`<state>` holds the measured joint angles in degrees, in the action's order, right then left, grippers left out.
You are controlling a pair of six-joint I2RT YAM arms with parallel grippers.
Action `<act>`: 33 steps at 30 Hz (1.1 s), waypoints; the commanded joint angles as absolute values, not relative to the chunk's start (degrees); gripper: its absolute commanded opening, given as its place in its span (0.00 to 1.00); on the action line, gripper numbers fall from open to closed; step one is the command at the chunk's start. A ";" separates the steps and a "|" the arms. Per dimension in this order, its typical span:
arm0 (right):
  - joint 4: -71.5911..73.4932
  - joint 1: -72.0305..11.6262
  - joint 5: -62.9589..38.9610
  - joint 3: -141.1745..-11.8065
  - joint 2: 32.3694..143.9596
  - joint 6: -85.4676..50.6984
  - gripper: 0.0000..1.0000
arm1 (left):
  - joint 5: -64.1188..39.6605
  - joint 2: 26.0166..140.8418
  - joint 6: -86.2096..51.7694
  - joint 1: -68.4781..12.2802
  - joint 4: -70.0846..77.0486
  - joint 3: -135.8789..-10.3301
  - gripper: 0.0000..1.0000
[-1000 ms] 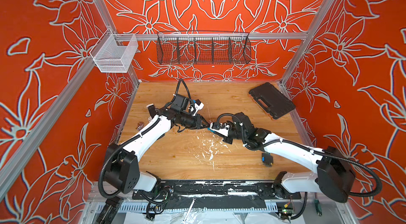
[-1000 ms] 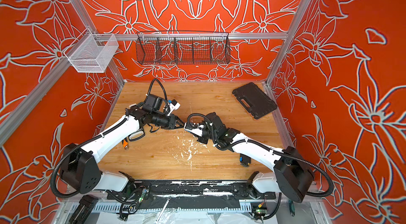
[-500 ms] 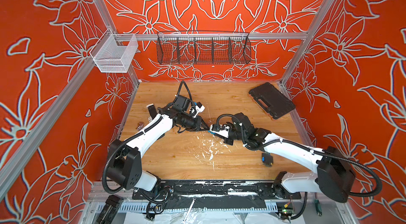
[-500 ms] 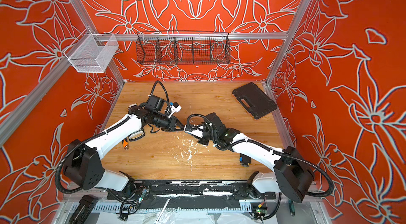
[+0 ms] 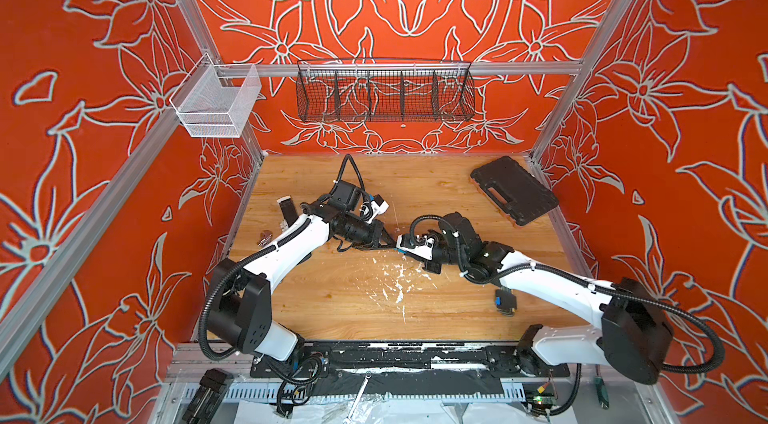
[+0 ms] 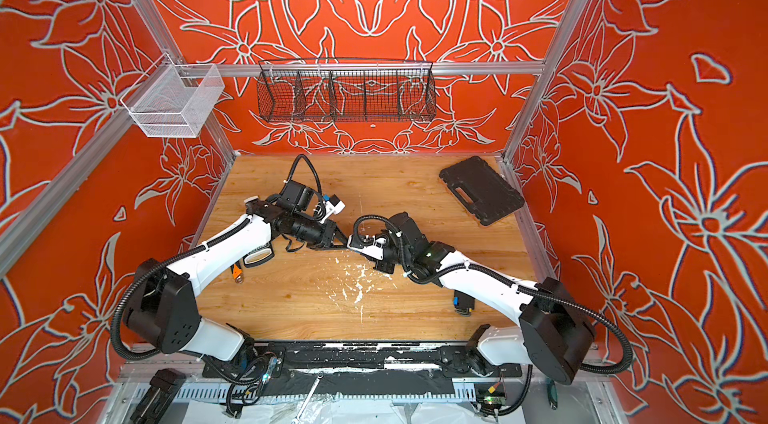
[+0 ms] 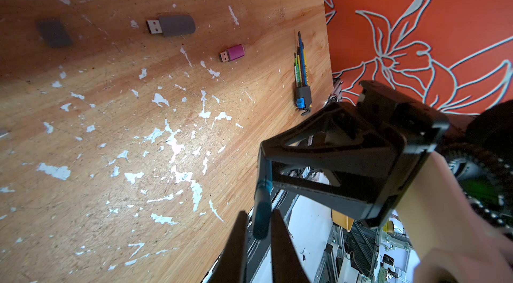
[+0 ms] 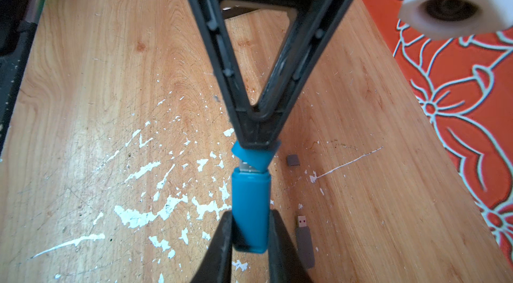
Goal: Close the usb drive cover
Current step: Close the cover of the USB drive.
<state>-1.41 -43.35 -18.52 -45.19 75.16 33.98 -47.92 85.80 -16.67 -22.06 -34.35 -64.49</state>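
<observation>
Your right jaws are clamped on the rear half of the blue usb drive [image 8: 249, 198], holding it clear of the desk [image 8: 83, 73] with its plug end pointing at the other arm. Your left jaws are pinched, right at their tips, on the far end of the matching blue cover [image 8: 254, 158], so its open mouth faces the plug. Each arm carries one half so the two can be pushed together in the air, roughly over the middle of the desk.

The cover sits skewed. One corner is down near the drive's body, while bare metal plug [image 8: 245, 166] shows on the other side, so I judge it only partly on. Square it up before you press, or it may jam or twist out of the pinch.

A grey drive [image 8: 304, 242] with its plug bare and a small grey cap [image 8: 293, 160] lie on the desk nearby, apart from each other. Neither is in your way.
</observation>
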 commanded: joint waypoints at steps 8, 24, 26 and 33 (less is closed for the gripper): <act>-0.20 -43.07 -19.19 -46.50 73.83 33.24 0.14 | -50.14 86.61 -17.68 -21.97 -32.07 -64.39 0.05; 3.66 -41.78 -21.03 -46.01 73.89 25.11 0.13 | -49.33 84.88 -18.96 -22.57 -28.26 -61.39 0.00; 2.76 -41.75 -20.57 -46.41 74.35 24.54 0.12 | -49.14 84.51 -19.33 -22.76 -27.42 -60.88 0.00; 4.06 -41.77 -20.21 -46.40 74.37 23.28 0.12 | -49.92 84.81 -20.99 -23.36 -25.05 -59.96 0.00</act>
<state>-1.45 -42.04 -18.94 -45.17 75.20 25.15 -48.97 85.01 -20.25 -22.20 -24.82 -60.88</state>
